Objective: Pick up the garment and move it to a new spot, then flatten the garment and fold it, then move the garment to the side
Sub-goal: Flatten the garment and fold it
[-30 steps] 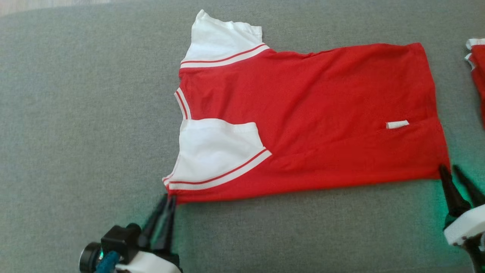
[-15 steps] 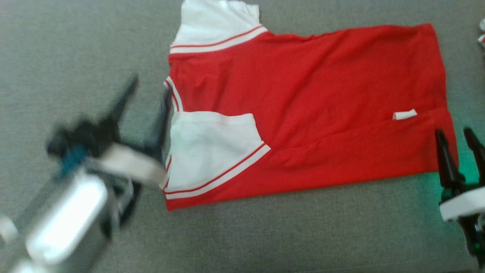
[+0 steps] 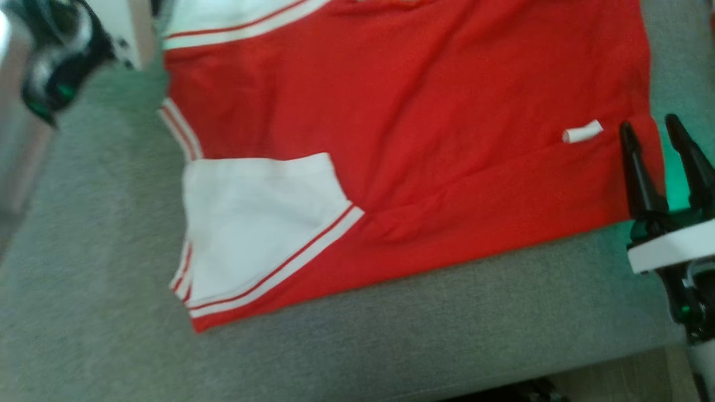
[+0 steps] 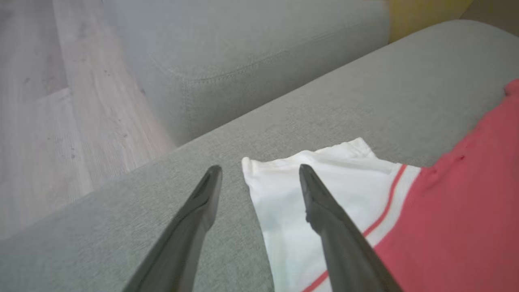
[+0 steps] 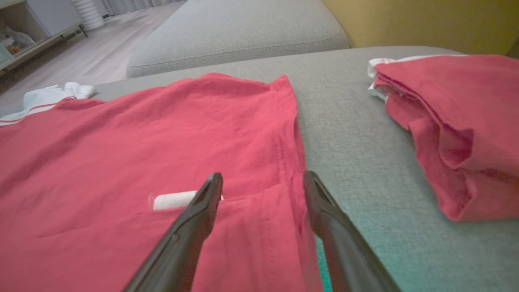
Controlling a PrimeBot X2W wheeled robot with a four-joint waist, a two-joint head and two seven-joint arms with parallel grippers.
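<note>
Two grippers: both stand wide apart at the fingers, and neither has hold of anything.
Left gripper (image 4: 259, 170): spread over the far white sleeve (image 4: 292, 194) of the garment; one dark finger is above the sleeve cloth and the other is just off the sleeve's edge. Whether the tips touch the cloth cannot be told.
Left arm's dark and white wrist (image 3: 67, 50): blurred, beside the garment's far collar-end corner.
Right gripper (image 3: 649, 124) (image 5: 262, 176): spread across the garment's hem edge, one finger above the red cloth and the other just beyond the hem. Nothing is pinched between them.
Red short-sleeved T-shirt with white sleeves and striped trim (image 3: 424, 128) (image 5: 142, 134): spread out mostly flat, with soft creases near its hem, and a long fold line running along its near side.
Near white sleeve (image 3: 251, 218): lying folded inward on the garment's red body.
Small white care label (image 3: 582, 132) (image 5: 174, 200): on the garment near its hem, just beside the right gripper's inner finger.
Grey woven fabric seat (image 3: 391, 346) (image 4: 365, 89): directly under the garment.
Second red cloth, folded (image 5: 454, 121): past the garment's hem, well apart from it.
Pale wood floor (image 4: 48, 121): beyond the garment's far sleeve.
</note>
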